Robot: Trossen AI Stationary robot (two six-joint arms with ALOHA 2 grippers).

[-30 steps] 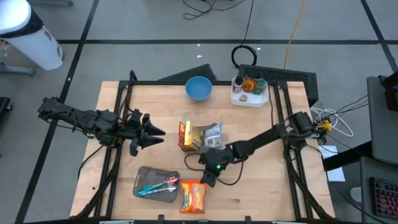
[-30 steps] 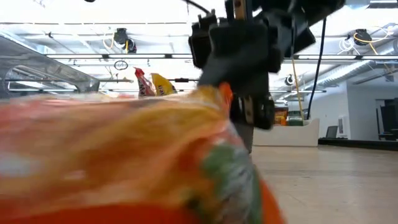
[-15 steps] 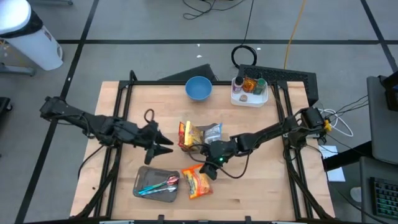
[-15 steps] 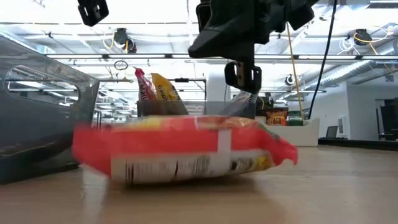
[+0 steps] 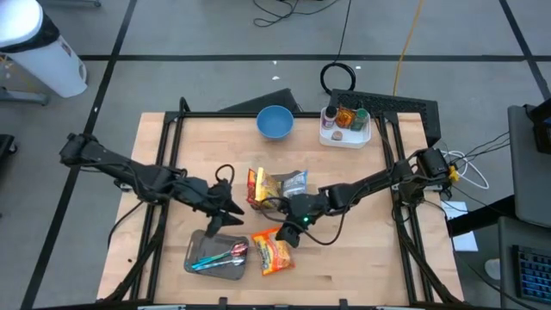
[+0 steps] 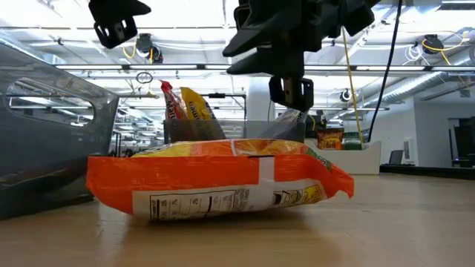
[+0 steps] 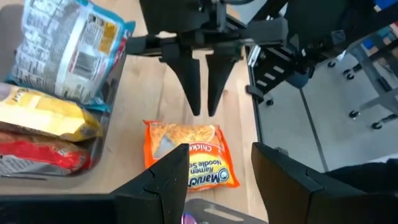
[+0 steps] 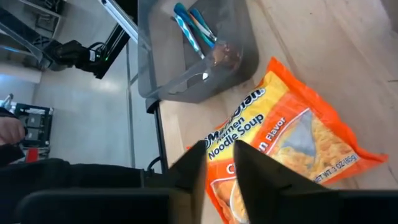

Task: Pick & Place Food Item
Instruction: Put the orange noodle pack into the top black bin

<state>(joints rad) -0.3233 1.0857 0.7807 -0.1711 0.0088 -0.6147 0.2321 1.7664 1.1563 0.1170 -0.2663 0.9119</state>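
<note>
Noodle packet label, right wrist only

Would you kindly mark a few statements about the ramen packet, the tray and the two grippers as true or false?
1. The orange ramen packet lies flat on the wooden table. True.
2. The right gripper clamps the packet. False: it hangs just above it, fingers slightly apart.
3. The grey tray holds utensils. True.
4. The blue bowl sits inside the tray. False: it stands at the table's far edge.
5. The left gripper is open, holding nothing. True.
</note>
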